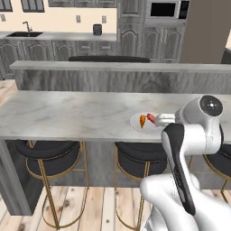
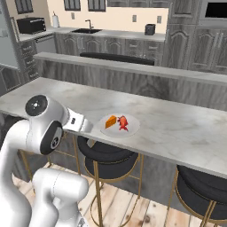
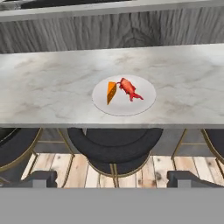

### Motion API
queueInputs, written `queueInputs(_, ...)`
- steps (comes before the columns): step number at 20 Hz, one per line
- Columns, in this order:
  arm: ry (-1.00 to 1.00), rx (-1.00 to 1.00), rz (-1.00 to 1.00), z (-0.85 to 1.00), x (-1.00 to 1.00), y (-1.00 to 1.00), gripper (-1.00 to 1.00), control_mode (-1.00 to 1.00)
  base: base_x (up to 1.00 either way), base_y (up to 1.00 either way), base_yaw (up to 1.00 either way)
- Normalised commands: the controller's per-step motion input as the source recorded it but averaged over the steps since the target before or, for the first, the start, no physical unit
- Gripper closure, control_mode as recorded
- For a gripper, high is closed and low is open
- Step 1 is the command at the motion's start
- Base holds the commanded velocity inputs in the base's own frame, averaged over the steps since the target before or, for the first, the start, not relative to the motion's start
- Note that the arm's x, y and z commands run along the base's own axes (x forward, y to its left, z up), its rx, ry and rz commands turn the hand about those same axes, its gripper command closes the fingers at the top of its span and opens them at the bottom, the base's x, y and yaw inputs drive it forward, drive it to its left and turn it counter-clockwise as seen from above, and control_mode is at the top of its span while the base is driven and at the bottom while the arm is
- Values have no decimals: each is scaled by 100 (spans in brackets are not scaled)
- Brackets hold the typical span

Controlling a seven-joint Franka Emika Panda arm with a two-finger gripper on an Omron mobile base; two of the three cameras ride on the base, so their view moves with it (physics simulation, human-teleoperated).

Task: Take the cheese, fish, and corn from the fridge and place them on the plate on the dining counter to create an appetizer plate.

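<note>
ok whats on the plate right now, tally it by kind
cheese: 1
fish: 1
corn: 0
total on the plate: 2

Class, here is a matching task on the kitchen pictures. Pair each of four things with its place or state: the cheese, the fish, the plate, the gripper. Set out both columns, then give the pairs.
Column one:
1. cheese
2. fish
3. plate
4. gripper

Column two:
A. rests on the dining counter, near its front edge
B. open, holds nothing
C. red-orange, lies on the plate with its tail away from the wedge
D. orange wedge on the plate, beside the fish

Pairs: 1-D, 2-C, 3-A, 4-B
</note>
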Motion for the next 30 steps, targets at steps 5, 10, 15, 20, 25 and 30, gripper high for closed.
queueInputs(5,-10,0,2,10,-19,6,-100,100,-22,16,2)
queueInputs(10,0,0,0,0,0,0,-100,100,-32,66,2)
queueInputs(15,0,0,0,0,0,0,-100,100,-7,100,0)
queueInputs(20,0,0,0,0,0,0,-100,100,-11,100,0)
queueInputs(25,0,0,0,0,0,0,-100,100,-19,100,0)
queueInputs(30,0,0,0,0,0,0,-100,100,-6,100,1)
